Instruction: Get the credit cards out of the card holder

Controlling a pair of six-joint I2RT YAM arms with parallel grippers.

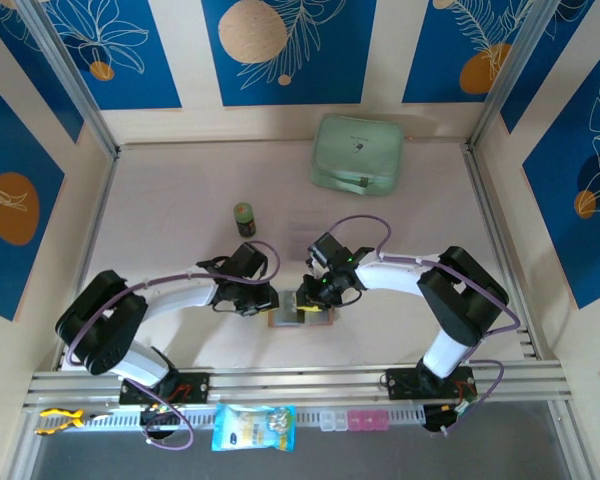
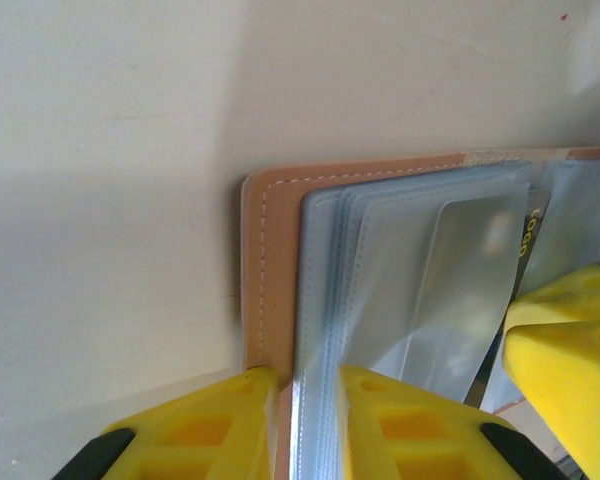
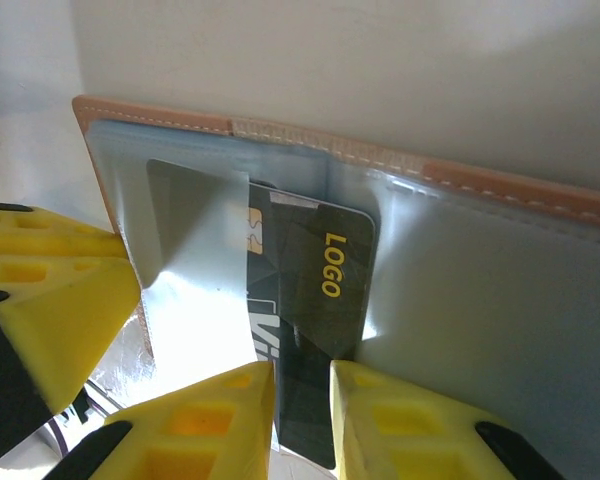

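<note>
Your tabletop (image 1: 180, 250) is a pale, matte surface, boxed in by cream walls (image 1: 190, 60) hung with blue panels of white leaves and orange discs. A mint-green case (image 1: 357, 153) sits by the far wall, with a small bottle (image 1: 244, 218) nearer the middle. The tan card holder (image 1: 300, 318) lies open under your grippers. Your left gripper (image 2: 308, 400) is partly open at its clear sleeves (image 2: 380, 260). Your right gripper (image 3: 302, 385) is partly open at a dark credit card (image 3: 320, 290) marked LOGO, which sticks partly out of its pocket.
</note>
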